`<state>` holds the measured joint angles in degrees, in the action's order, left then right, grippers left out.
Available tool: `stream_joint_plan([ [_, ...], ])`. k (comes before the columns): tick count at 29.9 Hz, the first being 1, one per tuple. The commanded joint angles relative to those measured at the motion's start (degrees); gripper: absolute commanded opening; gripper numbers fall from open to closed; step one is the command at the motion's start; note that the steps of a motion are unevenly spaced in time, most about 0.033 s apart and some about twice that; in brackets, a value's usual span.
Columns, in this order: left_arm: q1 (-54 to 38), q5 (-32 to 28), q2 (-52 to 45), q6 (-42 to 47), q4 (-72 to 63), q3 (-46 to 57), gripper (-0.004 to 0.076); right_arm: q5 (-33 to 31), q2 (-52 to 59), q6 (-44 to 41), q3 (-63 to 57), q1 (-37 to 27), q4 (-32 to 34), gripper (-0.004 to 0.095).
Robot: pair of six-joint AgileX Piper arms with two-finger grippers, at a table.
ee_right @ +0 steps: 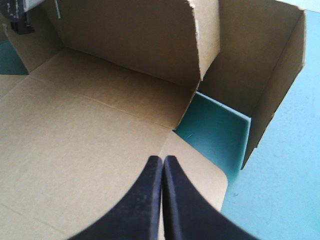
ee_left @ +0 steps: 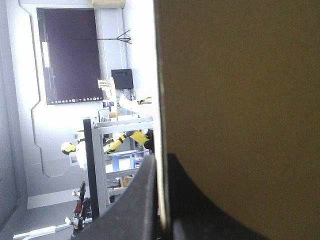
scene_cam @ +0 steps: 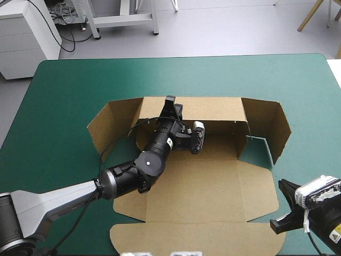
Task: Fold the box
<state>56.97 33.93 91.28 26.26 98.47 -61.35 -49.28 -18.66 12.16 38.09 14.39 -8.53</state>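
**While the left gripper [scene_cam: 170, 104] pinches the back wall [scene_cam: 213, 109], the right gripper [scene_cam: 282, 205] sits out**

Since the box [scene_cam: 202, 186] is only part-way up, here's how it looks to me. It lies on the table [scene_cam: 64, 90] with teal-green cover showing all round it. The base panel is flat, and so is the lid panel on the robot's side of the box. The back wall at the box's far side stands upright, and the end flaps [scene_cam: 266, 125] hinged to it are swung forward, one at each end of the box. No side walls up yet, as far as I can see.

The left arm reaches right across the box's base. Its black fingers are nearly closed over the back wall's top rim, and the wrist view shows the board up close with one finger on each side. My guess is that the grip is there to hold the wall vertical while something else gets folded.

The right gripper hangs just off the box's near right corner, fingers pressed together into a point with nothing in them, aimed toward the gap beside the right end flap. Closed like that it'd work as a pusher, so I reckon the right side panel gets lifted next. Shove too hard, though, and the whole sheet could slide.
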Motion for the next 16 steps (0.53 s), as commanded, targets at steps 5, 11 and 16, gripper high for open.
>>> stream_joint_plan([
  [5,0.43,0.64,-2.38,0.97,5.27,-1.06,-0.001,7.79,-5.54,-4.76,1.36,-0.31,1.59,0.037],
  [11,0.43,0.64,-2.38,0.97,5.27,-1.06,-0.001,14.34,-12.66,-10.05,1.74,-0.31,3.48,0.081],
  [16,0.43,1.08,-2.38,0.97,5.48,-1.06,-0.001,15.86,-21.95,-17.7,6.77,-0.31,12.67,0.0824],
])
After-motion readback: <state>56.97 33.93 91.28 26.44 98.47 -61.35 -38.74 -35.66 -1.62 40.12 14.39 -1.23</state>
